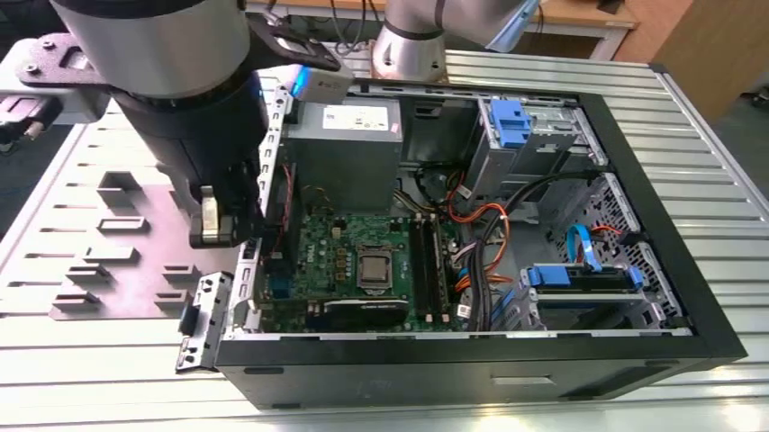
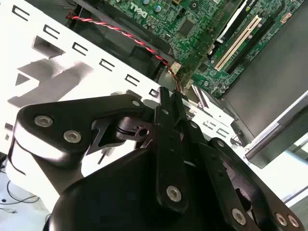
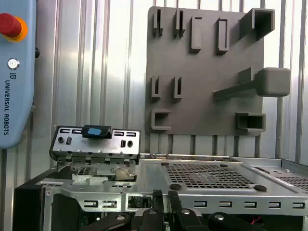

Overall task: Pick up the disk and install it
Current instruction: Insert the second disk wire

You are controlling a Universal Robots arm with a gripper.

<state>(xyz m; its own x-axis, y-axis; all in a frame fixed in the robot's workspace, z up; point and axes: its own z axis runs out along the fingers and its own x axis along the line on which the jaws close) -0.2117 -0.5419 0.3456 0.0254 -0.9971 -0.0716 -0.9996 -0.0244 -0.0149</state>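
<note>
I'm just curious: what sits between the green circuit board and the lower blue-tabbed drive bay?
A tangle of orange, blue and black cables, in the exterior view.

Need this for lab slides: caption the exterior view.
Robot arm hovering at one side wall of an open computer case, beside a grey fixture plate on a slatted table.

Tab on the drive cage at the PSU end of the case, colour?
Blue tab on the grey drive cage; clearest in the exterior view.
</note>
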